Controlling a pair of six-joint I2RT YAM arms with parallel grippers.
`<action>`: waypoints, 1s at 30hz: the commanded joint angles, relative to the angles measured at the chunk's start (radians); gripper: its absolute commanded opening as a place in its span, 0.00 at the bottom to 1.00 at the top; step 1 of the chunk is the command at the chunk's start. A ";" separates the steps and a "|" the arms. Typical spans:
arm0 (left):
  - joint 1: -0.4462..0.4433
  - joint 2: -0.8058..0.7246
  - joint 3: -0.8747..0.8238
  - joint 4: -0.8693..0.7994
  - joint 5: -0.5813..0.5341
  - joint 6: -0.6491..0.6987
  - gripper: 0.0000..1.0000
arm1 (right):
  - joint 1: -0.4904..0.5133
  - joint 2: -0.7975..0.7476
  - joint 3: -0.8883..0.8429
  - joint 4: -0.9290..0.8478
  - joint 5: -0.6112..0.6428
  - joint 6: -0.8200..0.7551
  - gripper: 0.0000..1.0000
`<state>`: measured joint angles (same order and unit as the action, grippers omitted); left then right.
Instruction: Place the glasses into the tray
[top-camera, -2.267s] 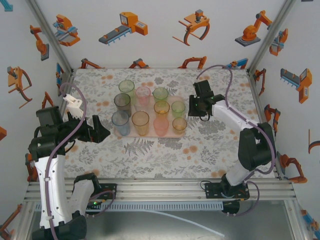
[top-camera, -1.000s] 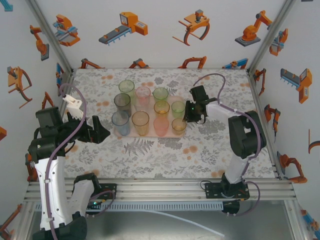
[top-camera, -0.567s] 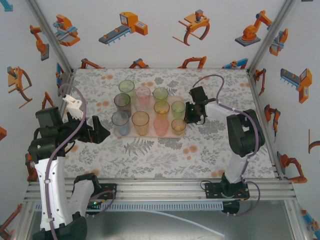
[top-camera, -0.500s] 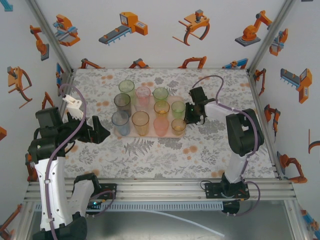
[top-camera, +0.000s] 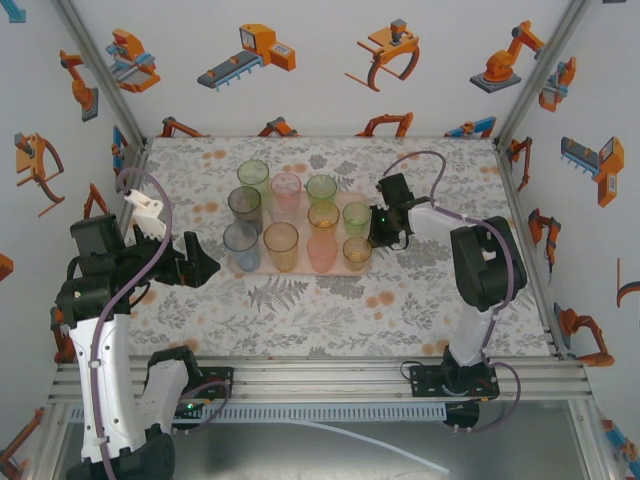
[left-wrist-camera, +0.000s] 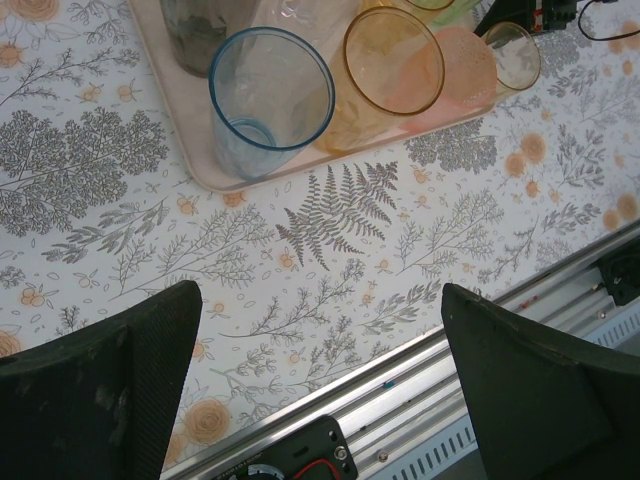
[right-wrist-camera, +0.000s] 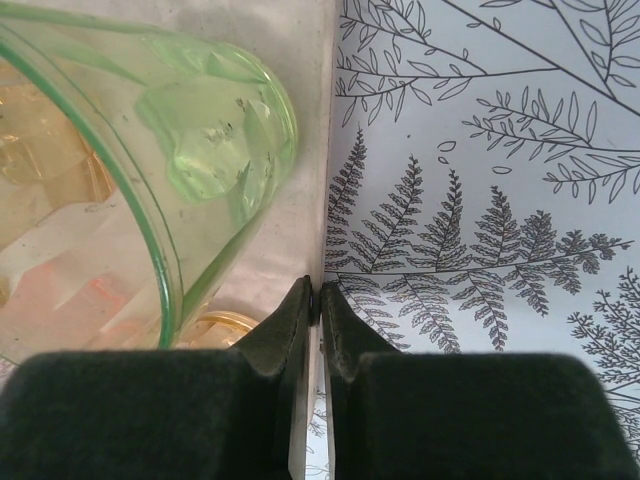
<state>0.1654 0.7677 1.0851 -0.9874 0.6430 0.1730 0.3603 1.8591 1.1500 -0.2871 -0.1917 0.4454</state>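
The pale pink tray (top-camera: 300, 272) lies mid-table with several tinted glasses upright in it, among them a blue one (top-camera: 241, 243), a grey one (top-camera: 245, 205) and a green one (top-camera: 356, 216). My right gripper (top-camera: 376, 225) is at the tray's right edge. In the right wrist view its jaws (right-wrist-camera: 320, 292) are pinched on the rim of the tray (right-wrist-camera: 295, 200), beside the green glass (right-wrist-camera: 150, 150). My left gripper (top-camera: 205, 268) hovers left of the tray, wide open (left-wrist-camera: 320, 330) and holding nothing, with the blue glass (left-wrist-camera: 270, 100) ahead of it.
The floral tablecloth (top-camera: 420, 290) has free room in front of and to the right of the tray. An aluminium rail (top-camera: 330, 370) runs along the near edge. Walls with robot stickers close in the back and both sides.
My right gripper slid left to the tray's right edge and its jaws closed on the rim. The left arm and the glasses have not moved.
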 joint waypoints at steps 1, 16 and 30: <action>0.008 -0.010 0.010 -0.004 0.009 0.001 0.97 | -0.005 0.013 0.023 -0.021 0.051 -0.025 0.09; 0.013 -0.019 0.010 -0.004 0.016 -0.003 0.97 | -0.067 -0.022 0.024 -0.038 0.055 -0.038 0.00; 0.017 -0.025 0.007 -0.004 0.022 -0.006 0.97 | -0.116 -0.066 -0.032 -0.036 0.054 -0.036 0.00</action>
<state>0.1749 0.7544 1.0851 -0.9874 0.6445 0.1730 0.2749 1.8454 1.1385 -0.2996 -0.1932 0.4179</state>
